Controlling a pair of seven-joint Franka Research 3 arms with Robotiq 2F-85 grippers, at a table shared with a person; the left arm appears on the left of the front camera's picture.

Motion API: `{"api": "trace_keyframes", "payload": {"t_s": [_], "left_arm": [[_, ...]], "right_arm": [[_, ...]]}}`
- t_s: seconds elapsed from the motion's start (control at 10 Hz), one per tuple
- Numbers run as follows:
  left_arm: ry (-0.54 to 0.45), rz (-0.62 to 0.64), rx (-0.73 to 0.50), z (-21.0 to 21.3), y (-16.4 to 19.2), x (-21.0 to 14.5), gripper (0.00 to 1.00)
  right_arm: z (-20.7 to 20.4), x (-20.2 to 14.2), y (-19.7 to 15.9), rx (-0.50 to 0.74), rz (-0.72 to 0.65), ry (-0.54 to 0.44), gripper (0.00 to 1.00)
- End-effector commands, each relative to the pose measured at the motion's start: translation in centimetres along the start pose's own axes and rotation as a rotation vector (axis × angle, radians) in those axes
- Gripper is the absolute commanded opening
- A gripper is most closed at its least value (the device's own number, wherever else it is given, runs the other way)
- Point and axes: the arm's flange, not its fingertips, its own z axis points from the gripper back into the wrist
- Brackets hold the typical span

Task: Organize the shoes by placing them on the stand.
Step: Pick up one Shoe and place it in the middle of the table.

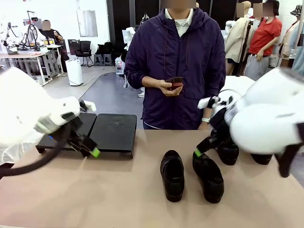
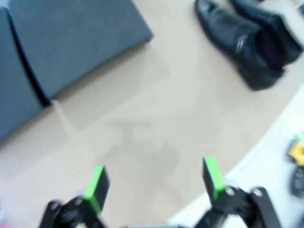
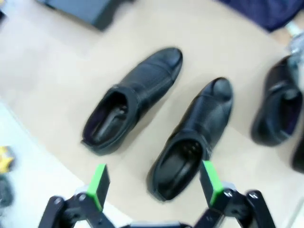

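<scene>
Lower left of the front frame, we see the left claw [image 1: 92, 149] angled down, spread and empty, just before the stand [image 1: 114, 129]; right claw [image 1: 198, 152], likewise released, hangs over shoes [image 1: 172, 175] centre-right on the bench [image 1: 118, 194].

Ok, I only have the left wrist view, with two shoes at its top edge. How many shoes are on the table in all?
Observer: Four. There's the left middle shoe, the right middle shoe, and two far shoes partly behind the right arm.
Operator: Where's the right gripper?
Observer: The right gripper is open and aimed at the right middle shoe.
Operator: Anything on the stand?
Observer: No shoe on the visible part of the stand, but the left arm hides some of it.
</scene>
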Motion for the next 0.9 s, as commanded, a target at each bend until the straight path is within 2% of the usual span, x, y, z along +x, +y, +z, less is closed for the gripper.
{"api": "trace_keyframes", "payload": {"t_s": [0.0,0.1,0.2,0.4,0.6,0.8], "left_arm": [[-0.036,0.006,-0.071,8.5,1.1,-1.9,1.00],[-0.041,-0.024,-0.153,12.4,1.1,-3.8,1.00],[-0.059,-0.032,-0.199,16.1,1.6,-5.8,1.00],[-0.125,0.033,-0.198,21.0,3.3,-10.2,1.00],[-0.199,0.143,-0.208,23.5,6.1,-14.4,1.00],[-0.249,0.219,-0.249,23.5,8.6,-17.2,1.00]], "right_arm": [[8.0,-1.4,-0.6,0.082,-0.032,0.023,1.00],[11.4,-2.8,-0.7,0.080,-0.035,0.046,1.00],[15.1,-4.8,-0.8,0.096,-0.041,0.019,1.00],[21.3,-10.1,-1.4,0.058,-0.106,-0.062,1.00],[24.5,-15.0,-1.8,-0.017,-0.189,-0.076,1.00],[26.2,-19.3,-2.6,-0.003,-0.248,-0.130,1.00]]}}
